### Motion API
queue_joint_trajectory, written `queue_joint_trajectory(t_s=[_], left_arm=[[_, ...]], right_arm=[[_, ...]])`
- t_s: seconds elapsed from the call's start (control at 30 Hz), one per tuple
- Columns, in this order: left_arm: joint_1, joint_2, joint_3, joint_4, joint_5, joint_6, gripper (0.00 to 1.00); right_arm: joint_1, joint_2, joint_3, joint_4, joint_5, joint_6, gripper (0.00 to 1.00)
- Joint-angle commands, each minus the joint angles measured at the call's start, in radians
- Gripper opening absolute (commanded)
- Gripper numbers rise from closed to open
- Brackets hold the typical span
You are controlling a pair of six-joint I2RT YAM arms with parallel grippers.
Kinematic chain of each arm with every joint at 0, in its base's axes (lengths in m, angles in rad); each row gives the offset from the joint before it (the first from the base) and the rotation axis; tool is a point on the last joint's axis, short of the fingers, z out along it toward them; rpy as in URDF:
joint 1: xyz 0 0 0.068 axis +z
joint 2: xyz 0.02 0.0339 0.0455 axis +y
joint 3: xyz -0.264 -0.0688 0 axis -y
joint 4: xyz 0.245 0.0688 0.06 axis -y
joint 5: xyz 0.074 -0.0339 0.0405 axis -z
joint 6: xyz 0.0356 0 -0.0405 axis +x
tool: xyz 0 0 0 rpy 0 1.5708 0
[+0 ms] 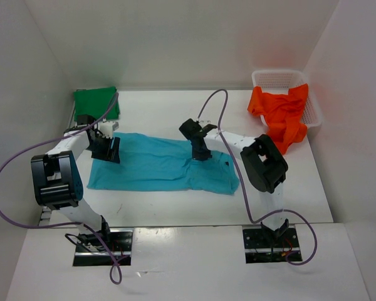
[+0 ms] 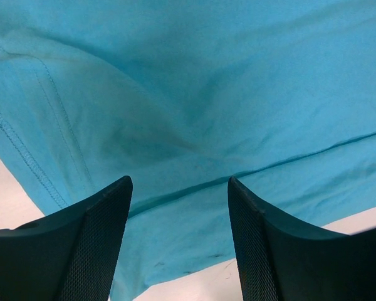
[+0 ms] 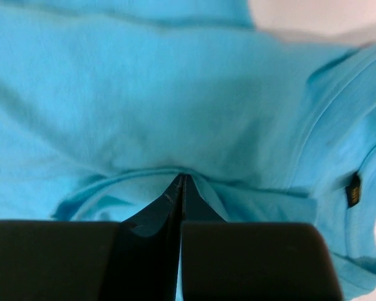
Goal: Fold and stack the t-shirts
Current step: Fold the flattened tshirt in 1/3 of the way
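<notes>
A turquoise-blue t-shirt [image 1: 156, 166] lies spread lengthwise across the middle of the table. My left gripper [image 1: 106, 150] hovers over its left end, open, with only cloth [image 2: 194, 94] and a fold line showing between the fingers [image 2: 100, 232]. My right gripper [image 1: 200, 155] is down on the shirt's right half near the collar, shut with its tips [image 3: 180, 179] pinching a raised ridge of turquoise cloth [image 3: 144, 94]. A dark green t-shirt [image 1: 95, 103] lies folded at the back left. An orange-red t-shirt [image 1: 282, 116] hangs crumpled over the basket's front rim.
A white mesh basket [image 1: 272, 76] stands at the back right corner against the white walls. Purple cables loop from both arms over the table [image 1: 163, 116]. The arm bases are bolted at the near edge.
</notes>
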Motion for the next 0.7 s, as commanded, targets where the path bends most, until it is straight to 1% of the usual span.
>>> queue_joint_trajectory(t_s=[0.0, 0.17, 0.27, 0.3, 0.37, 0.4, 0.43, 0.47, 0.5, 0.53, 0.57, 0.6, 0.63, 0.67], left_arm=[[0.007, -0.032, -0.007, 0.004, 0.004, 0.020, 0.70], [0.007, -0.032, -0.007, 0.004, 0.004, 0.020, 0.70], [0.007, -0.044, 0.004, -0.027, 0.025, 0.020, 0.70], [-0.002, -0.044, 0.020, -0.046, 0.025, 0.029, 0.70], [-0.033, -0.067, 0.060, -0.056, 0.039, 0.040, 0.70], [-0.068, -0.067, 0.076, -0.073, 0.056, 0.049, 0.70], [-0.087, -0.081, 0.092, -0.088, 0.095, 0.060, 0.70], [-0.110, -0.081, 0.131, -0.102, 0.117, 0.060, 0.70], [-0.169, -0.081, 0.149, -0.102, 0.137, 0.069, 0.72], [-0.208, -0.081, 0.171, -0.111, 0.151, 0.084, 0.74], [-0.251, -0.081, 0.189, -0.111, 0.151, 0.084, 0.76], [-0.341, -0.070, 0.226, -0.111, 0.151, 0.099, 0.78], [-0.383, -0.043, 0.243, -0.111, 0.162, 0.110, 0.81], [-0.421, -0.023, 0.258, -0.099, 0.179, 0.110, 0.81]], right_arm=[[-0.028, 0.022, 0.089, 0.018, 0.073, -0.037, 0.00], [-0.056, 0.082, 0.198, 0.018, 0.107, -0.095, 0.00], [-0.077, 0.082, 0.260, 0.009, 0.107, -0.123, 0.00], [-0.077, 0.082, 0.275, 0.009, 0.107, -0.123, 0.00], [-0.108, 0.061, 0.315, -0.011, 0.052, -0.132, 0.00], [-0.108, 0.026, 0.315, -0.011, 0.027, -0.148, 0.03], [-0.123, 0.004, 0.303, -0.011, 0.003, -0.148, 0.13], [-0.136, -0.017, 0.286, -0.020, -0.040, -0.158, 0.20], [-0.136, -0.059, 0.240, -0.029, -0.057, -0.158, 0.26], [-0.145, -0.083, 0.205, -0.039, -0.070, -0.148, 0.40], [-0.145, -0.111, 0.162, -0.039, -0.079, -0.148, 0.45], [-0.145, -0.170, 0.073, -0.027, -0.094, -0.148, 0.50], [-0.145, -0.198, 0.030, -0.005, -0.108, -0.134, 0.54], [-0.145, -0.224, -0.007, 0.004, -0.131, -0.120, 0.61]])
